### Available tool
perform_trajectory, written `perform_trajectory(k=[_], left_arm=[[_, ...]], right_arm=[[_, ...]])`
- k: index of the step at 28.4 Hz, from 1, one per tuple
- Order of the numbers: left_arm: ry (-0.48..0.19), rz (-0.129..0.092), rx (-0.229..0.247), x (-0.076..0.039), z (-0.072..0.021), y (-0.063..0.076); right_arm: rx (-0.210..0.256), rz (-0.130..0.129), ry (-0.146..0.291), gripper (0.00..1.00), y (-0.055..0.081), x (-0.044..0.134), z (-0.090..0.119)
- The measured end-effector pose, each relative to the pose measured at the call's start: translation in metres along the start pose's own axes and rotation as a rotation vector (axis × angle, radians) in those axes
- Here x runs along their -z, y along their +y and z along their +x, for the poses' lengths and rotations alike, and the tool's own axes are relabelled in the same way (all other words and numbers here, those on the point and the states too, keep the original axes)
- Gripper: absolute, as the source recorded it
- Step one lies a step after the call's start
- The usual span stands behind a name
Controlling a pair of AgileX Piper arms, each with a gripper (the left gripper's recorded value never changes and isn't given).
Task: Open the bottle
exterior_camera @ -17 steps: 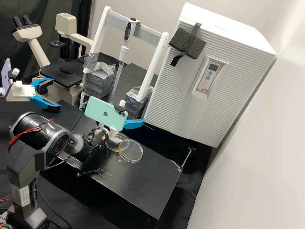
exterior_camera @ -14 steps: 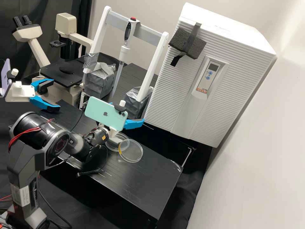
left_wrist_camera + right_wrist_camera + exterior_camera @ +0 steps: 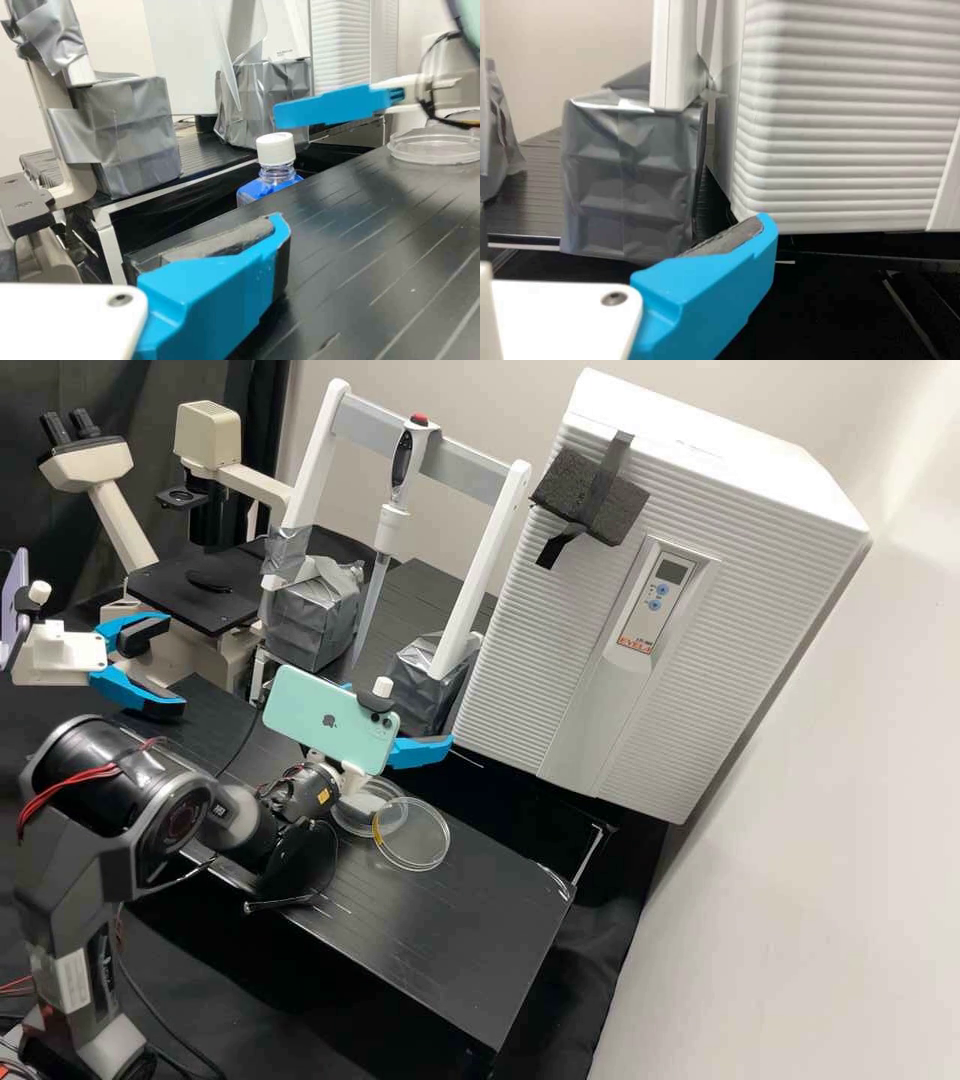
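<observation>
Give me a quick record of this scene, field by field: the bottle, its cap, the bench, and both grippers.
bottle: upright, blue liquid inside
cap: white, on the bottle
bench: black, clear petri dishes on it
left gripper: open, empty, apart from the bottle
right gripper: above the bench, near the petri dishes

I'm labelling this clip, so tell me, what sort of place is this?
Most likely a biology laboratory: a microscope at the back, a pipette hanging in a white stand, and clear shallow dishes on the black bench.
</observation>
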Motion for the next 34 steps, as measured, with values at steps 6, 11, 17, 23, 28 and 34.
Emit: perform_trajectory(k=[6,11,17,23,28,34], left_arm=[[0.0,0.0,0.0,0.0,0.0,0.0],[0.0,0.0,0.0,0.0,0.0,0.0],[-0.003,0.0,0.0,-0.001,0.0003,0.0],[-0.011,0.0,0.001,-0.003,0.0011,0.0],[-0.011,0.0,0.001,-0.003,0.0011,0.0],[-0.011,-0.001,0.003,-0.003,0.0007,-0.001]], right_arm=[[-0.034,0.018,0.13,1.0,0.01,0.016,-0.026],[0.013,0.023,0.178,1.0,-0.001,0.021,-0.038],[0.096,0.018,0.215,1.0,-0.02,0.028,-0.043],[0.16,0.004,0.212,1.0,-0.039,0.028,-0.04],[0.198,-0.011,0.186,1.0,-0.05,0.027,-0.038],[0.195,-0.017,0.182,1.0,-0.053,0.03,-0.032]])
